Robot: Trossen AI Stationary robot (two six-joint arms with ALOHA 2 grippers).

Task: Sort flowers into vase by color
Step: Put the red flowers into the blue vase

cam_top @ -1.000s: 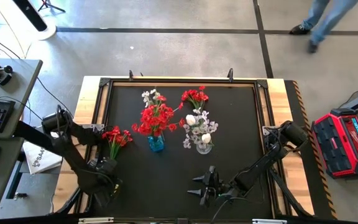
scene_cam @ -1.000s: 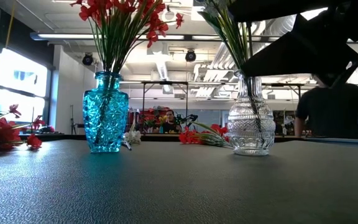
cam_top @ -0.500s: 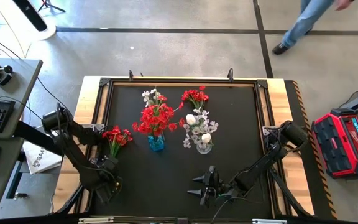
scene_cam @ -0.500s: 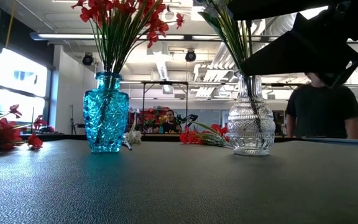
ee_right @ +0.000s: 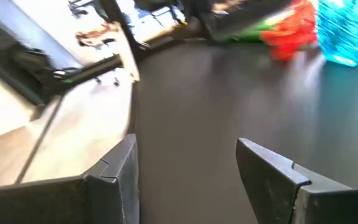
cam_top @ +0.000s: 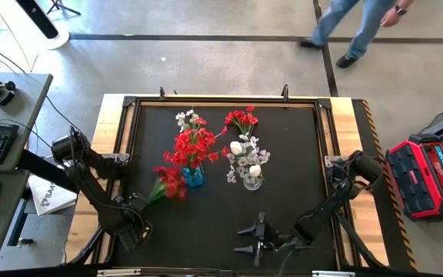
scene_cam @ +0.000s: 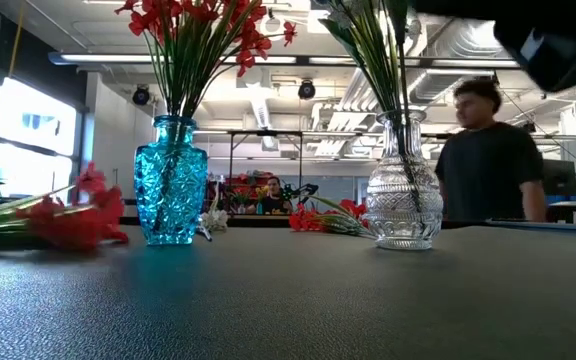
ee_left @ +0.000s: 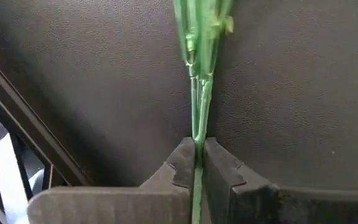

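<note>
The right gripper (cam_top: 251,238) is nearest, at the front edge of the black table (cam_top: 298,154). Its arm lies low and folded, coming in from the right side, and its two fingers (ee_right: 272,171) stand wide apart with nothing between them.

The left gripper (cam_top: 141,206) is at the front left part of the table. Its arm bends down from the left edge and reaches toward the middle. Its fingers (ee_left: 182,165) are pressed together on the thin green stems of a red sprig (cam_top: 169,185). The sprig lies almost flat, its long axis going from the gripper up to the right, with the red blossoms pointing to the blue vase (cam_top: 194,178) and just beside it.

The blue vase already contains red flowers (cam_top: 193,145). Next to it on the right, the clear vase (cam_top: 252,181) contains white flowers (cam_top: 244,158). Behind them, near the far edge, lie one more red sprig (cam_top: 241,119) and a white sprig (cam_top: 188,118).

Beyond the table a person (cam_top: 356,23) walks on the floor.
</note>
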